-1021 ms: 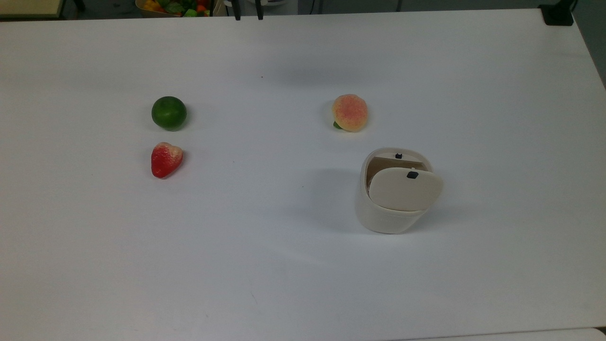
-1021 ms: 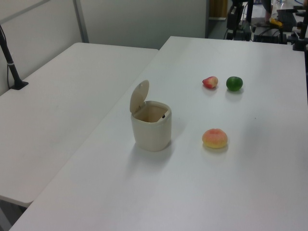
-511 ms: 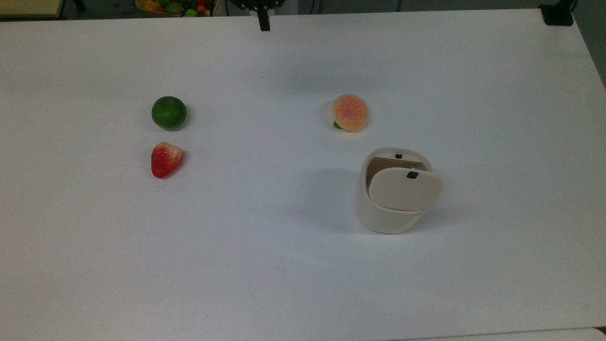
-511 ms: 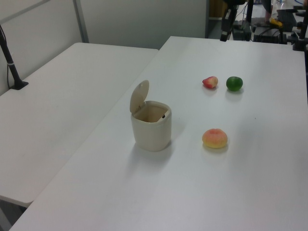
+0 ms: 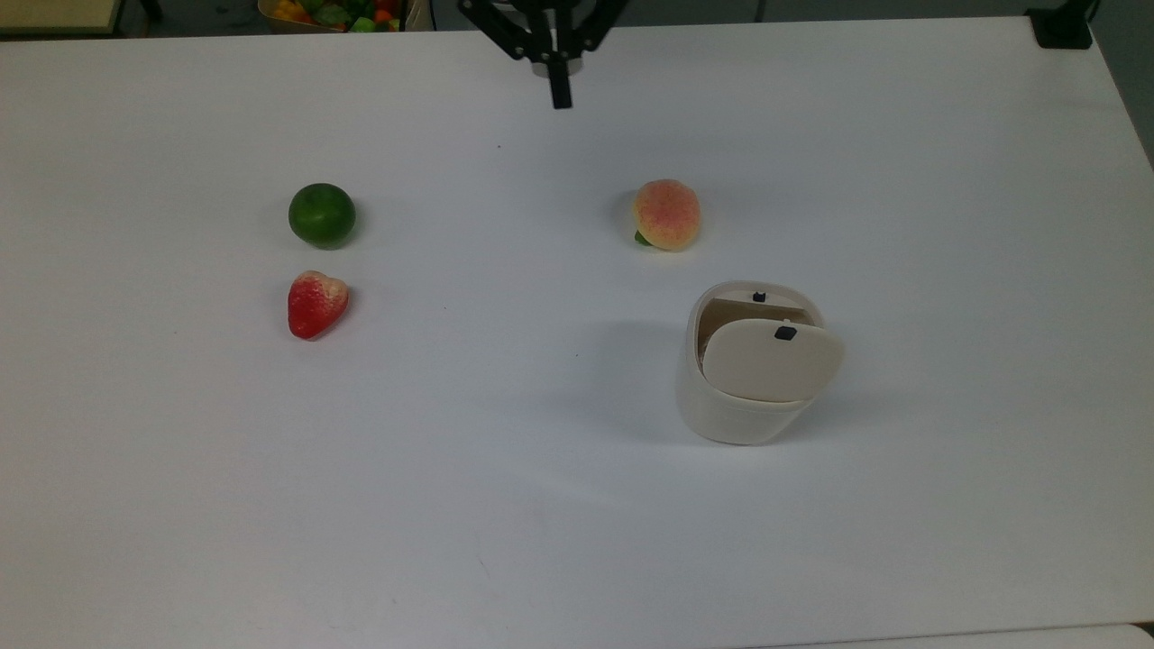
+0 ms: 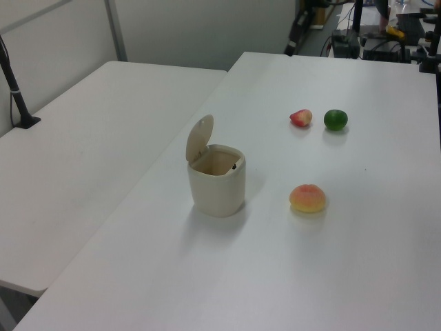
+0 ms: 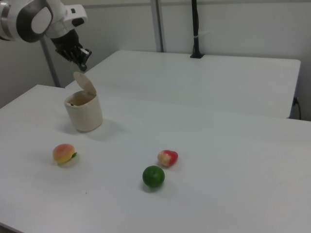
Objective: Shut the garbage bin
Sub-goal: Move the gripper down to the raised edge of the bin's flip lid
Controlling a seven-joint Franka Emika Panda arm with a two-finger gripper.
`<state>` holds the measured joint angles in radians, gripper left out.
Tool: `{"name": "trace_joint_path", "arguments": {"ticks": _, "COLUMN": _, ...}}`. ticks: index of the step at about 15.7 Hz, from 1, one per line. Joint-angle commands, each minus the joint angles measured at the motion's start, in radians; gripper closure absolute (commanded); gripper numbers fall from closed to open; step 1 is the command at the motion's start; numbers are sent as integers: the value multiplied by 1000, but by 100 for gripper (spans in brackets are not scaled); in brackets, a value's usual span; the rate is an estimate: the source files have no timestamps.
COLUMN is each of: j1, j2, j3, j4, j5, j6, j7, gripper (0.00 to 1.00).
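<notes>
Since the earlier frames the hand has come further over the worktop, fingers pressed together. Well apart, the garbage bin stands beside the peach, lid upright. From the right view, the white arm shows above the bin.
</notes>
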<state>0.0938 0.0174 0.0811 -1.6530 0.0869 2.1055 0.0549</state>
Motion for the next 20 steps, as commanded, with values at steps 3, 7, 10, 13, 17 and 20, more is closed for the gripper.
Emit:
{"name": "trace_joint_path", "arguments": {"ticks": 3, "j1": 10, "j2": 76, "j3": 58, "j4": 10, "j5": -16, "j6": 227, "j7": 118, "gripper": 100}}
{"name": "trace_joint_path", "arguments": {"ticks": 7, "j1": 50, "j2": 159, "j3": 63, "j4": 42, "j5": -21, "j6": 338, "j7": 141, "gripper": 100}}
{"name": "trace_joint_path", "arguments": {"ticks": 10, "j1": 56, "j2": 199, "j3": 66, "j4": 47, "j5": -48, "j6": 425, "j7": 160, "gripper": 100}}
{"name": "trace_joint_path", "arguments": {"ticks": 13, "j1": 79, "j2": 256, "j3": 68, "j4": 55, "j5": -113, "j6": 533, "j7": 213, "gripper": 100}}
{"name": "trace_joint_path", "arguments": {"ticks": 17, "j1": 89, "j2": 308, "j3": 68, "j4": 67, "j5": -144, "j6": 633, "j7": 232, "gripper": 100}}
{"name": "trace_joint_path", "arguments": {"ticks": 20, "j1": 109, "j2": 352, "j3": 68, "j4": 102, "j5": -145, "j6": 636, "j7": 234, "gripper": 100}}
